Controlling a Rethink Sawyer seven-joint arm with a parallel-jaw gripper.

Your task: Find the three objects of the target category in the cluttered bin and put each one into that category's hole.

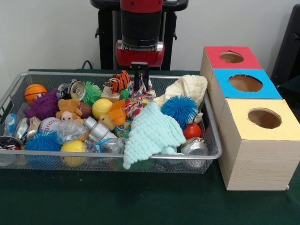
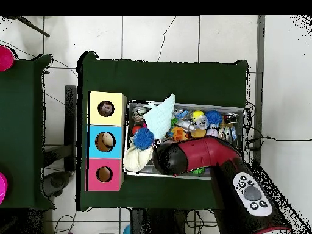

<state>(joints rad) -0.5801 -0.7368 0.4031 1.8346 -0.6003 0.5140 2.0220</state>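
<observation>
A wire mesh bin point(image 1: 56, 73) holds a heap of toys, balls, cans and cloths. My gripper point(image 1: 140, 75) hangs low over the bin's far side, just right of a striped tiger toy point(image 1: 119, 82); it is shut. Three boxes stand right of the bin, with a red top point(image 1: 232, 57), a blue top point(image 1: 246, 83) and a yellow top point(image 1: 262, 117), each with a round hole. In the overhead view the arm point(image 2: 201, 155) covers the gripper and part of the bin point(image 2: 244, 113).
The bin contains an orange basketball point(image 1: 35, 91), a purple spiky ball point(image 1: 42, 105), a teddy bear point(image 1: 70, 108), a yellow ball point(image 1: 101, 108), a blue spiky ball point(image 1: 180, 108), a mint cloth point(image 1: 152, 133), a cream cloth point(image 1: 187, 86), a red ball point(image 1: 192, 130) and cans point(image 1: 194, 147).
</observation>
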